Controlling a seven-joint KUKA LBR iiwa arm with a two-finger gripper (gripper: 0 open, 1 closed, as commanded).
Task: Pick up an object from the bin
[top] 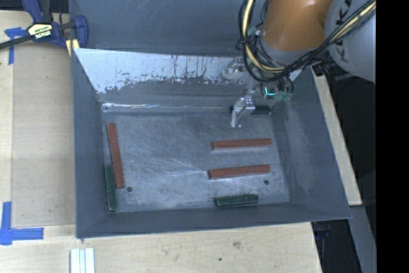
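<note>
Grey metal bin (153,22), three red-brown bars (241,144), three dark green bars (236,201), jaws closed, empty

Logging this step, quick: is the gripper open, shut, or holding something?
Gripper: cannot be told; it hangs near the far wall of the bin, beyond the upper reddish-brown bar.

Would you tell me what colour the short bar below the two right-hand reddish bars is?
Dark green: the short bar, in the camera view.
</note>
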